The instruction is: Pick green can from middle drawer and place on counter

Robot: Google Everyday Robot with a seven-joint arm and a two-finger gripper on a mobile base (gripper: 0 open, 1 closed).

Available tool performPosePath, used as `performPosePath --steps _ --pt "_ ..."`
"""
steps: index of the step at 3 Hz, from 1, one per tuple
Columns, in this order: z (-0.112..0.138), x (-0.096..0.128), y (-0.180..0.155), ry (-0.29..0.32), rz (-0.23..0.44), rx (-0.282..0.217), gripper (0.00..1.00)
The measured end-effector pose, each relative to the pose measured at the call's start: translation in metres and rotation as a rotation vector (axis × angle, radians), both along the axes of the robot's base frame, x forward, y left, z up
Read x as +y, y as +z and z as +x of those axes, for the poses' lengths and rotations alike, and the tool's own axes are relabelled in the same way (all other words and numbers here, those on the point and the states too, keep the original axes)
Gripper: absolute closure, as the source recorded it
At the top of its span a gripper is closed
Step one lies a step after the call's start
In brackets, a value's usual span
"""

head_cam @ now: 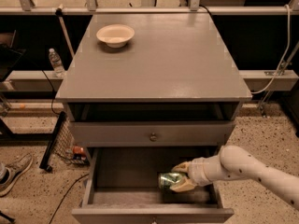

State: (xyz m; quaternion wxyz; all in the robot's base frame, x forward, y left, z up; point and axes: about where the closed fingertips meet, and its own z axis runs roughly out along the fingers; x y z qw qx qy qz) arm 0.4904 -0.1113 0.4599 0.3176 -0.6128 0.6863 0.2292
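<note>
The green can (167,180) is held on its side inside the open middle drawer (120,172), near the drawer's front right. My gripper (181,177) reaches in from the right on a white arm. Its tan fingers (183,187) are closed around the can's right end, one above and one below. The can is lifted clear of the drawer floor. The counter (159,59) is the grey top slab above, with nothing on its near part.
A cream bowl (115,34) stands on the counter's far left. A shut drawer front with a knob (153,136) is just above the open drawer. A water bottle (56,62), a black rack (55,141) and a shoe (15,171) are on the left.
</note>
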Motion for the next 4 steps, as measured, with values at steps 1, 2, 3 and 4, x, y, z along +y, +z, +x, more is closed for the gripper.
performPosePath --steps 1,2,3,4 --pt "0.0 -0.002 0.002 -0.004 0.003 -0.005 1.0" --pt "0.005 -0.006 0.018 -0.001 0.017 -0.036 1.0" --pt "0.007 -0.012 0.039 0.005 0.03 -0.09 1.0" --pt "0.004 -0.012 0.066 0.029 0.027 -0.15 1.0"
